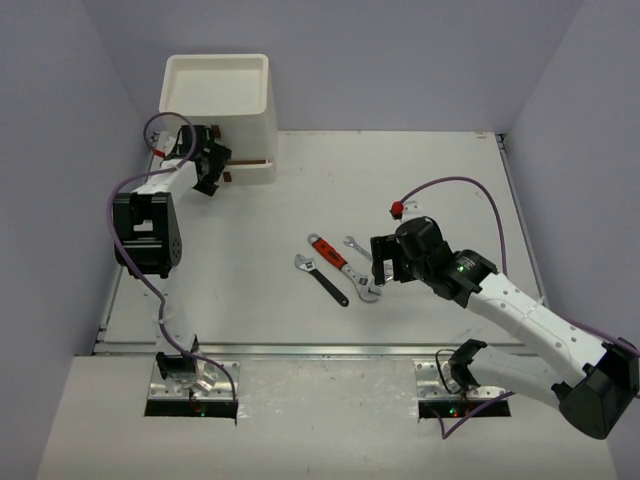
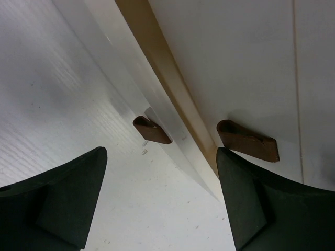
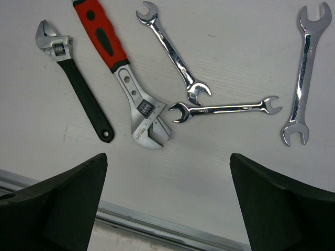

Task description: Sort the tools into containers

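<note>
The containers (image 1: 218, 98) are a white stacked box unit at the table's far left, with a tray on top. My left gripper (image 1: 216, 174) is at the unit's front, open, its fingers apart with nothing between them (image 2: 162, 201). Two red-brown drawer handles (image 2: 152, 130) (image 2: 247, 142) show ahead of it, the right one just above my right finger. The tools lie mid-table: a red-handled adjustable wrench (image 3: 118, 68), a black-handled one (image 3: 78, 94) and three slim silver wrenches (image 3: 172, 52) (image 3: 225, 109) (image 3: 302, 73). My right gripper (image 3: 167, 204) hangs open above them (image 1: 380, 270).
A metal rail (image 3: 157, 225) runs along the table's near edge. Purple cables (image 1: 460, 185) loop over both arms. Grey walls close in the table on the left, back and right.
</note>
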Robot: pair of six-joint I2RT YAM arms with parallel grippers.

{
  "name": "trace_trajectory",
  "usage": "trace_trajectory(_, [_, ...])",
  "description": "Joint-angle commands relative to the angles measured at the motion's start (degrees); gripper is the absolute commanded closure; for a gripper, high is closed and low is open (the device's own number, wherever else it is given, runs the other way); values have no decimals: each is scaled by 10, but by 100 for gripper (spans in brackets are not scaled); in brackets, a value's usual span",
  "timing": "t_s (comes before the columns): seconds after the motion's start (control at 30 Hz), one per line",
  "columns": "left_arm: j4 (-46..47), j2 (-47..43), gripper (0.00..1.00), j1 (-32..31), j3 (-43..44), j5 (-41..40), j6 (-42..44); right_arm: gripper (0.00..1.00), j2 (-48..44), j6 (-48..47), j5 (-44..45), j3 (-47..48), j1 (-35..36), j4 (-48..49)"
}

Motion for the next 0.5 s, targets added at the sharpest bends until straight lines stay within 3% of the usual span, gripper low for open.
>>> trace_trajectory(0.0, [13, 14, 18, 1, 19, -14, -13, 1, -2, -8, -2, 2, -3, 17])
trace_trajectory(0.47, [-58, 72, 20, 2, 71, -70, -19, 1, -28, -1, -10, -11, -2, 39])
